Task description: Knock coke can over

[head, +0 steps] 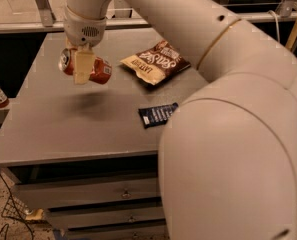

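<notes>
The coke can [99,70] is a red can with a silver top facing left. It lies on its side in the air, above the grey table top [63,124]. My gripper [81,66] hangs from the white arm at the upper left and is shut on the can, one cream finger [82,68] across its front. A shadow lies on the table just below the can.
A brown-and-cream chip bag [155,62] lies at the table's back middle. A dark blue snack bar wrapper [158,115] lies at the right, partly behind my arm [228,124], which fills the right side. Drawers [93,196] sit below the table's front edge.
</notes>
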Motion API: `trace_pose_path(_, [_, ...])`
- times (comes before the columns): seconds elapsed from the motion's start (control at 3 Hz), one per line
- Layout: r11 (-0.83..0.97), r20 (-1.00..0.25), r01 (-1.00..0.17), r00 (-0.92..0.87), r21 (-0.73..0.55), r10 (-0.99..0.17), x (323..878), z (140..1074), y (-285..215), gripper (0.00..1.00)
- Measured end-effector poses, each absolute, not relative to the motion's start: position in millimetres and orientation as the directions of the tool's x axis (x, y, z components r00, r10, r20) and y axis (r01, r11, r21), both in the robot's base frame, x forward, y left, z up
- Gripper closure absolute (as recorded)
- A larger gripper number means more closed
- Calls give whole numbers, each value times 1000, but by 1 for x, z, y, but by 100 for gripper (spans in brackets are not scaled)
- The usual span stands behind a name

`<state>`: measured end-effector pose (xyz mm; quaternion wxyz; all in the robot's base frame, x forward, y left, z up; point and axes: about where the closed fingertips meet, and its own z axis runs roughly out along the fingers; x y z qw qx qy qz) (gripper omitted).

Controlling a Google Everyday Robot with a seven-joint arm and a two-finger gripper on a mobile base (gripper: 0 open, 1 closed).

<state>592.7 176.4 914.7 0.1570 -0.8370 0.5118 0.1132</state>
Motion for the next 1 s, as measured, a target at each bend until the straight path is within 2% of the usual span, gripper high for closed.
trace_pose_path(0.33, [-499,-198,-862,505,-83,-840,574,903,177,100])
trace_pose_path(0.67, [-537,-92,-840,542,-75,-835,560,898,182,100])
trace_pose_path(1.0, [-492,-27,-863,498,-116,-867,553,888,184,100])
